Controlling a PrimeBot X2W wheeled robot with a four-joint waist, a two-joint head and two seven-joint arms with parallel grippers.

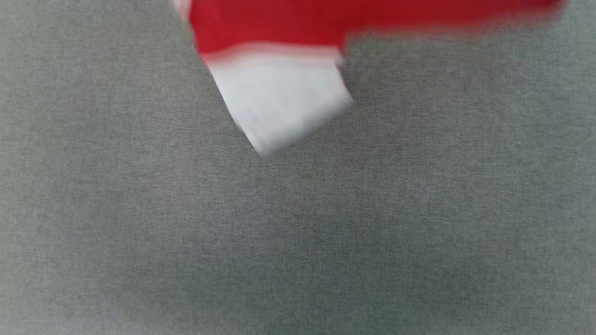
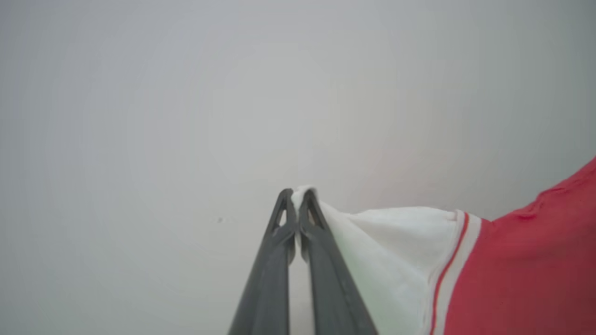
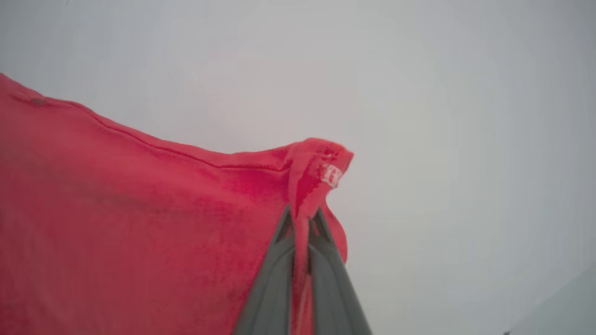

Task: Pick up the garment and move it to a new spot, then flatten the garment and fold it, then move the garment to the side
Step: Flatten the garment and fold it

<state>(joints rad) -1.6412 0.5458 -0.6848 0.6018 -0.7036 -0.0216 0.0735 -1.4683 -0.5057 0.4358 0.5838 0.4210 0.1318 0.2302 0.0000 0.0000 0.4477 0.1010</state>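
Red thin fabric with a white short sleeve: the garment (image 1: 279, 23), blurred in the head view, lies along that view's top edge, with the sleeve hanging down toward the middle over a grey woven surface (image 1: 298, 242). Left gripper (image 2: 298, 197): its two dark fingers are pressed together on the tip of the white sleeve, and the cloth runs off to the right of the left wrist view, past the red-and-white striped trim into the red body. Right gripper (image 3: 302, 218): its fingers are closed on a bunched red edge that carries a small white tag, and the body spreads away to the left of the right wrist view. Relation that governs the coming move: the garment spans between the two pinches, with its long axis side to side across the robot's front. Each arm holds one end, so neither is nearer. Judged stage: the garment is carried for setting down and flattening. Room: a broad stretch of grey surface shows below the cloth with nothing else on it. No edge of that surface is in view, so how far it reaches cannot be told. Behind both grippers is a plain pale background.
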